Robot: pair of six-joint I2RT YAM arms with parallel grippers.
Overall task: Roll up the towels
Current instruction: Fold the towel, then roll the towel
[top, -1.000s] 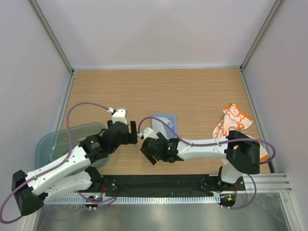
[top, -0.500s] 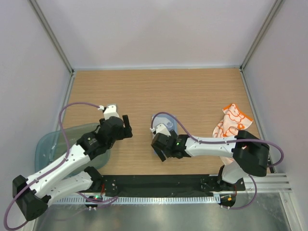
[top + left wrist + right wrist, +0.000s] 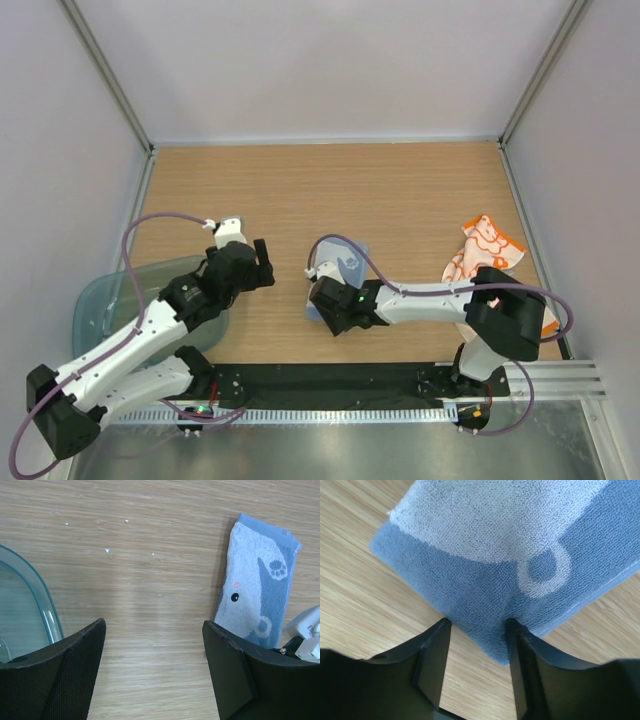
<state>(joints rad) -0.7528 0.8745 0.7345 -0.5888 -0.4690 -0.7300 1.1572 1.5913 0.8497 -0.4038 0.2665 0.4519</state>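
My right claw (image 3: 477, 626) stands astride the near short end of the blue towel (image 3: 490, 540), jaws at a middling gap with the hem creased between them. Whether they grip it I cannot tell. The folded strip runs lengthwise straight away from this claw, so I judge a roll would go forward. My left claw (image 3: 154, 626) hangs wide and empty, well off to the towel's left.

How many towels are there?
2: the blue towel mid-table, and an orange-and-white towel by the right wall. More may be hidden there.
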